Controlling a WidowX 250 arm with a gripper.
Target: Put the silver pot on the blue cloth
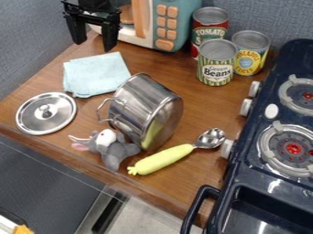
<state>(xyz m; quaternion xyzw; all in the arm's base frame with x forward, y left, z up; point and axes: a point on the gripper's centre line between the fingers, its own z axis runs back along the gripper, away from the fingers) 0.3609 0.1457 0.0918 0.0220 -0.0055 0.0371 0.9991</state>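
The silver pot [142, 103] lay tipped on the wooden desk [198, 107]. Around it lay the blue cloth [94, 75], a lid [55, 119], a plush toy [114, 150], a yellow-handled spoon [162, 160], three cans [216, 64] and, farther off, a toy microwave [166, 33].

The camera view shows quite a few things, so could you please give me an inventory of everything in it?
Pot: one, silver, tipped over mid-counter
Cloth: one, pale blue, left of the pot
Lid: one, silver, below the cloth
Soft toy: one, grey, at the counter's front edge
Spoon: one, silver with yellow handle, right of the toy
Cans: three, red, yellow-blue, green-striped, at the back
Toy microwave: one, teal and white, at the back
Toy stove: one, dark blue, right
Counter: one, brown, centre
Orange item: one, unclear, bottom-left corner
Gripper: one, black, open, above the cloth's far side
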